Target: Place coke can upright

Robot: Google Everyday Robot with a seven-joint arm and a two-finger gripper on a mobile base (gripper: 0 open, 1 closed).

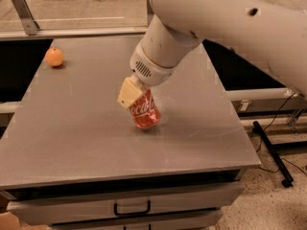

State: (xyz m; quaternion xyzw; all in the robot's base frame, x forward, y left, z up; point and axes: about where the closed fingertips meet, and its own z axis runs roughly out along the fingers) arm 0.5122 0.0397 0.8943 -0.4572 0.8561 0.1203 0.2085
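Observation:
The coke can [145,110] is red with white Coca-Cola script. It stands tilted near the middle of the grey table [72,128], its lower end on or just above the surface. My gripper [135,96] comes down from the big white arm [216,18] and is shut on the can's upper part. One cream finger [128,93] shows on the can's left side; the other finger is hidden behind the can.
A round orange fruit [54,57] lies at the table's far left corner. A drawer with a black handle [132,209] sits under the front edge. A metal rail [72,31] runs along the back. Black cables and a stand [273,152] lie on the floor at the right.

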